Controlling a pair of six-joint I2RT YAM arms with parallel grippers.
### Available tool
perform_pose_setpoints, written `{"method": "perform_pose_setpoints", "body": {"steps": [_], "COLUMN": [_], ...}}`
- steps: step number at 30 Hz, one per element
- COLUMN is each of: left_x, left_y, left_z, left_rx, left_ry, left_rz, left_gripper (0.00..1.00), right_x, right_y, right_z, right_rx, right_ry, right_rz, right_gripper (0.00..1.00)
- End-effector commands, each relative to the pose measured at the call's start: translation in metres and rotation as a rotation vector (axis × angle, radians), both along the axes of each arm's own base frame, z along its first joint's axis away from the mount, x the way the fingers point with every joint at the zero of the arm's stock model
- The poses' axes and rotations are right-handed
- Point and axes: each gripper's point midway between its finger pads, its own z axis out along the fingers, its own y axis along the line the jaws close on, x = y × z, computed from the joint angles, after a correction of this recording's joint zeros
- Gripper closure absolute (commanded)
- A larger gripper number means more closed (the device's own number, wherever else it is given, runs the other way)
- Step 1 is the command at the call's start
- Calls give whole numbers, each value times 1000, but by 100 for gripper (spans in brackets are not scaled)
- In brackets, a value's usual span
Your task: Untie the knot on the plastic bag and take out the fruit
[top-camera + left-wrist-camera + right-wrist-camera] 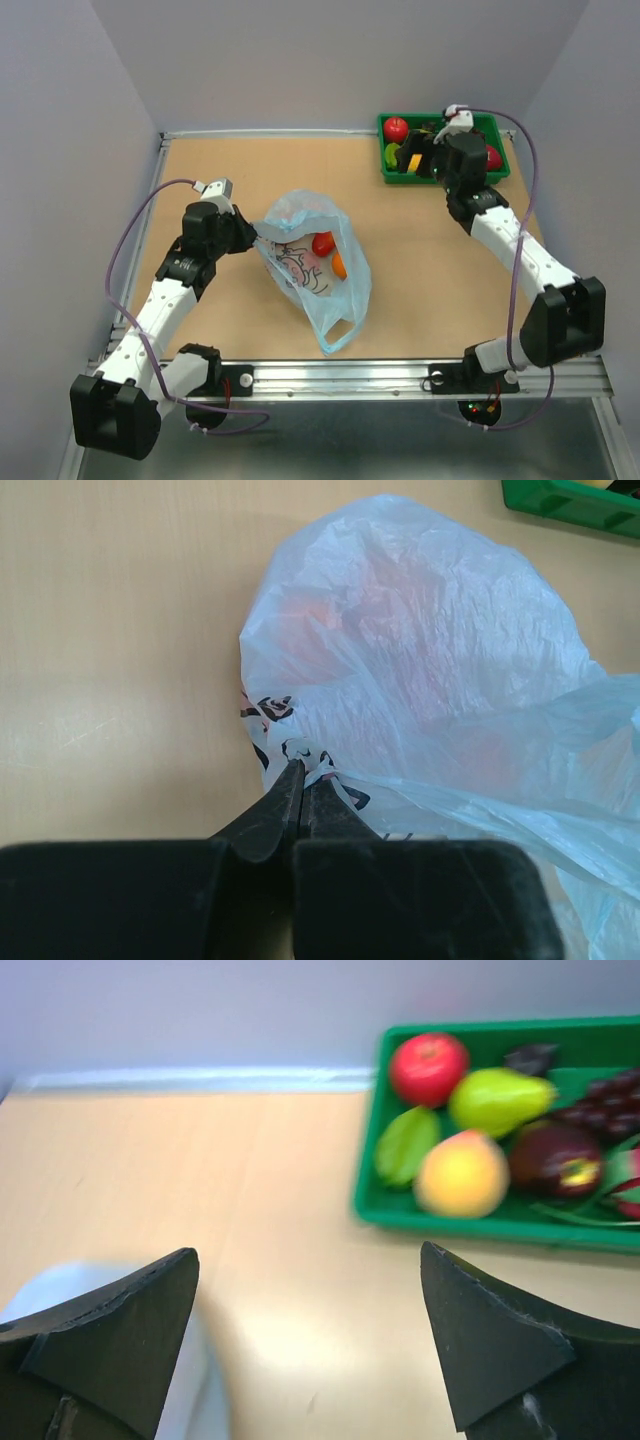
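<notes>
Left gripper pinched together on crinkled printed fold of plastic bag, centre frame on bench. Right gripper jaws wide apart, empty, upper right by green tray. Knot not clearly discernible. Film thin, translucent, slippery: hold left pinch firm, lift mouth open, bring right in for red fruit, orange fruit.

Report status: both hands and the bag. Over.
Left hand shut, pinching the plastic bag. Right hand open, empty, by the green tray. Red fruit and orange fruit inside the bag. Nothing blocking.
</notes>
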Motion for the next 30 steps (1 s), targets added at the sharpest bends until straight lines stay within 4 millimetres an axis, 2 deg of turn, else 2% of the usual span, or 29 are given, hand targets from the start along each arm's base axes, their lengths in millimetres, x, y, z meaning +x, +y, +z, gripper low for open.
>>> {"method": "perform_pose_setpoints", "body": {"steps": [1,2,3,4,6,7,10,11,16,19,20,23,25,28,30], "left_x": [3,2,2,1,-1,-2,-8,-10,-18,-17,-16,-15,-16,-16,-16], "left_y": [-4,-4,-5,-7,-12,-14,-27,-31,-44,-44,-42,-39,-41,-41,-41], "left_z": [7,8,6,6,6,4,2,1,-6,-6,-7,-6,-7,-8,-7], "left_rx": [-20,-24,-25,-29,-31,-29,-8,2,54,61,67,76,73,74,74], "left_ry": [-45,-47,-43,-42,-41,-35,-30,-28,-9,-7,-9,-12,-10,-7,-10], "left_rz": [-24,-26,-28,-32,-46,-52,-75,-83,-98,-92,-87,-72,-80,-83,-82], "left_gripper": [96,96,96,96,96,96,96,96,96,96,96,96,96,96,96], "right_x": [-74,-88,-106,-124,-150,-170,-199,-216,-261,-267,-269,-265,-257,-239,-226], "right_y": [72,81,87,108,122,140,161,178,223,237,242,243,241,234,226], "right_z": [-6,-17,-8,-12,-16,-21,-34,-38,-58,-83,-97,-121,-141,-158,-157], "right_rx": [-93,-110,-113,-114,-100,-98,-129,-149,-241,-289,-318,-364,-414,-487,-511], "right_ry": [24,43,28,33,46,63,102,109,139,190,215,257,289,299,282], "right_rz": [254,290,321,391,456,524,596,652,763,780,784,751,706,604,511], "right_gripper": [6,7,9,11,14,19,30,31,36,39,39,40,41,41,41]}}
